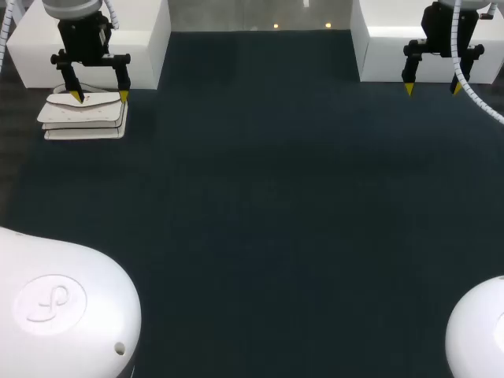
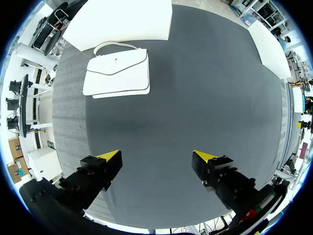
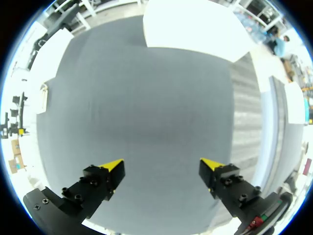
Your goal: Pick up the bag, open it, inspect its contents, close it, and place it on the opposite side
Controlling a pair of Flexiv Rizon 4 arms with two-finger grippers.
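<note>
A white handbag (image 1: 85, 116) with a flap and a thin handle lies flat on the dark mat at the far left. My left gripper (image 1: 100, 96) hangs short of its near edge, open and holding nothing. In the left wrist view the bag (image 2: 117, 74) lies well ahead of the open left gripper (image 2: 159, 160), flap closed. My right gripper (image 1: 432, 89) hangs open and empty at the far right over bare mat. From the right wrist view, the bag (image 3: 44, 98) shows only as a thin white sliver far across the mat, to the left of the right gripper (image 3: 163, 167).
A white block (image 1: 90, 39) stands at the back left behind the bag and another white block (image 1: 429, 47) at the back right. The dark mat (image 1: 260, 205) covers the table between them.
</note>
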